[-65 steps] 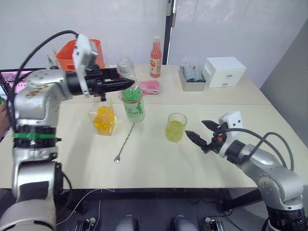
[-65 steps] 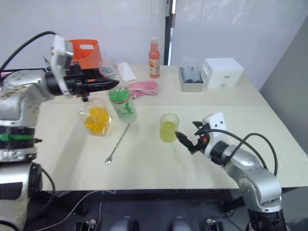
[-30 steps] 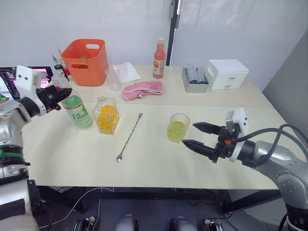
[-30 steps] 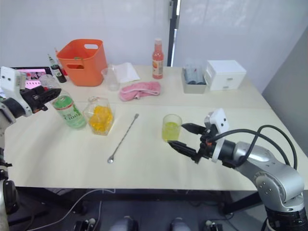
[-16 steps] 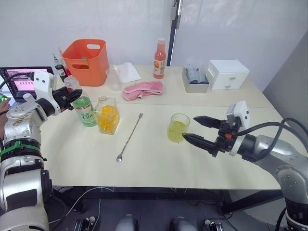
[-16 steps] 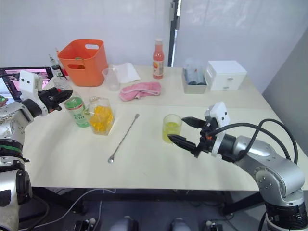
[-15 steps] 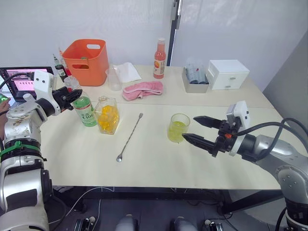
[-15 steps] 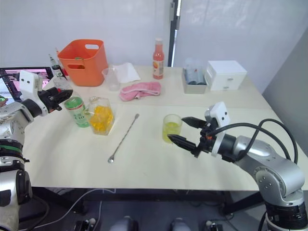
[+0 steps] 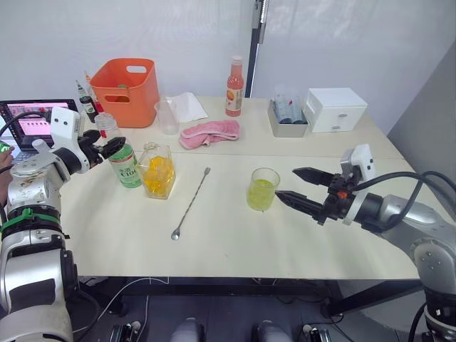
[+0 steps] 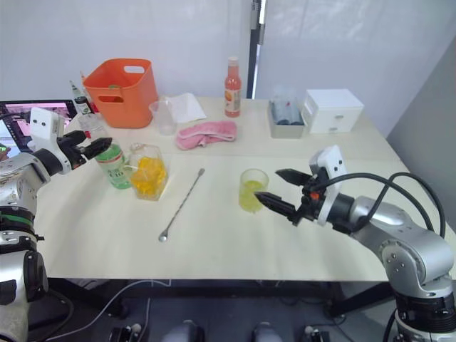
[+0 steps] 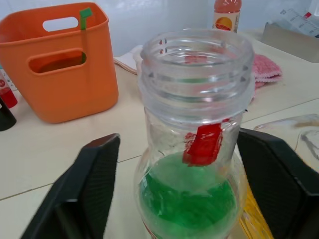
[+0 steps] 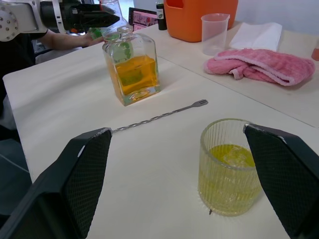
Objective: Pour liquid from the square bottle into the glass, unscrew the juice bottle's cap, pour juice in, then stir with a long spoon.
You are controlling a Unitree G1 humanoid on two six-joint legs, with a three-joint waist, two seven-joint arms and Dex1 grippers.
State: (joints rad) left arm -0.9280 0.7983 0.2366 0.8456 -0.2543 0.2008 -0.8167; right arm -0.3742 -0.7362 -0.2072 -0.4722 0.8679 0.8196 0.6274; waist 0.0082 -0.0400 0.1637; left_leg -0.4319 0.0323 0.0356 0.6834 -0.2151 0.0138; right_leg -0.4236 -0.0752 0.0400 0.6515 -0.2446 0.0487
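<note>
The juice bottle [image 9: 126,164] stands upright on the table just left of the square bottle [image 9: 157,171], which holds yellow-orange liquid [image 12: 132,73]. The juice bottle's mouth [image 11: 196,51] is bare, a red tab hangs on its neck, and the cap is out of view. My left gripper [image 9: 107,141] is open, its fingers [image 11: 92,184] on either side of the neck and apart from it. The glass [image 9: 262,189] holds yellow-green fluid. My right gripper [image 9: 298,186] stands open just right of the glass. The long spoon [image 9: 190,204] lies between square bottle and glass.
At the back stand an orange basket [image 9: 122,89], a cloudy measuring cup [image 9: 168,117], a pink cloth [image 9: 210,132], an orange-red bottle [image 9: 233,87], a grey tray [image 9: 288,115] and a white box [image 9: 338,108]. A laptop [image 9: 28,122] and a person's arm [image 12: 65,40] are at the far left.
The left gripper set the juice bottle upright closer to the square bottle and opened off its neck. The right gripper, still open, shifted slightly right beside the glass.
</note>
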